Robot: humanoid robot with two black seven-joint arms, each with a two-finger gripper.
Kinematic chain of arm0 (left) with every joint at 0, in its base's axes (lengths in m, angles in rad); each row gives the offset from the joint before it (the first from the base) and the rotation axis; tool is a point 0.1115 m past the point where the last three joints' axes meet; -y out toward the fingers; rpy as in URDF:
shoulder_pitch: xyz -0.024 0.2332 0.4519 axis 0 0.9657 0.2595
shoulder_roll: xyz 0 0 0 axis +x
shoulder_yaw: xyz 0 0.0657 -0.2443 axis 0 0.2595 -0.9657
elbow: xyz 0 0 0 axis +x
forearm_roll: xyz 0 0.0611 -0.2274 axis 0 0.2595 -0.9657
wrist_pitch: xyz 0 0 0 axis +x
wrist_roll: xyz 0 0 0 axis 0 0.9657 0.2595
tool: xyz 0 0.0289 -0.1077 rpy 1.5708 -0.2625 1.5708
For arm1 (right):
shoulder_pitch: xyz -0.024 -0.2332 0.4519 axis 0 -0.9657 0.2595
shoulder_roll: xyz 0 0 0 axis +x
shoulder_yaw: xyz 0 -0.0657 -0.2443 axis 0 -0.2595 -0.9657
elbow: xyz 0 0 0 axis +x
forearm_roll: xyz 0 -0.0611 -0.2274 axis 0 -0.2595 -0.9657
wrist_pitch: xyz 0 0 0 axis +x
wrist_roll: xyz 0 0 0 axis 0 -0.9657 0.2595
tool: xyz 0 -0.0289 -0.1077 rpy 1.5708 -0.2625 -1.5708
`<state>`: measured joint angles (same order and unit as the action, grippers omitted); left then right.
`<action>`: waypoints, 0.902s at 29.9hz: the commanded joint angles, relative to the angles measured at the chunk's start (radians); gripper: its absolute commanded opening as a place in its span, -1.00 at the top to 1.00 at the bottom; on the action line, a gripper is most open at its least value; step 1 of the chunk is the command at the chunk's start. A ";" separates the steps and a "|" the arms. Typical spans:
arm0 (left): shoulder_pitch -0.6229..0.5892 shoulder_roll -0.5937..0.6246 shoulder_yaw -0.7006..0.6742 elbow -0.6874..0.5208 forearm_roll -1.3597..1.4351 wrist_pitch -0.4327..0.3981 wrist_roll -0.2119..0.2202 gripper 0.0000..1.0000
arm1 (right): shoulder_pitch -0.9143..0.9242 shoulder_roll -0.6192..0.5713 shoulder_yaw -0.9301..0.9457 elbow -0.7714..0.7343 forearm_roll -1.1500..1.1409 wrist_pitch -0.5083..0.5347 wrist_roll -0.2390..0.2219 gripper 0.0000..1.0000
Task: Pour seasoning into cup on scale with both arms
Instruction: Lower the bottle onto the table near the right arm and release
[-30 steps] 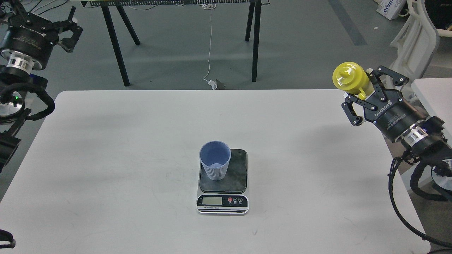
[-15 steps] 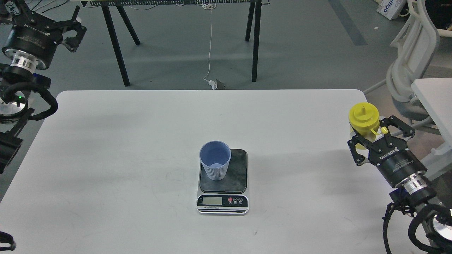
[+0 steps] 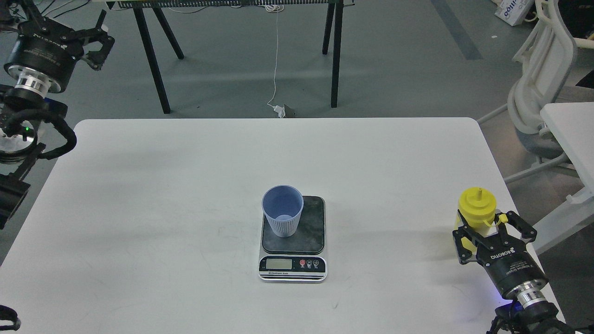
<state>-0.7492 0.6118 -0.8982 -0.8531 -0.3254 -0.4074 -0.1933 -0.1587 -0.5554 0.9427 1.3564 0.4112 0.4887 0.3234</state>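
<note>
The right end effector [image 3: 480, 234] pinches the yellow bottle [image 3: 477, 207] upright and has dropped within a second from high on the far right to the tabletop's [image 3: 185, 185] near right edge. The left end effector [image 3: 95, 39], spread and empty, stays at far left. The cup [image 3: 282, 217] sits on the scale [image 3: 293, 239], mid-tabletop; the bottle looks about to be set down.

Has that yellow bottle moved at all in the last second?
Yes. The yellow bottle, held in the right gripper, has come down and toward the camera along the table's right edge, from near its far corner, now standing upright.
</note>
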 commanded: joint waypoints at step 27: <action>0.001 0.016 -0.004 -0.021 -0.001 0.004 -0.002 -0.99 | -0.081 -0.031 0.021 -0.043 -0.006 0.000 0.003 -0.95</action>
<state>-0.7486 0.6245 -0.8985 -0.8654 -0.3251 -0.4034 -0.1949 -0.2166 -0.5653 0.9556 1.3117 0.4056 0.4891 0.3255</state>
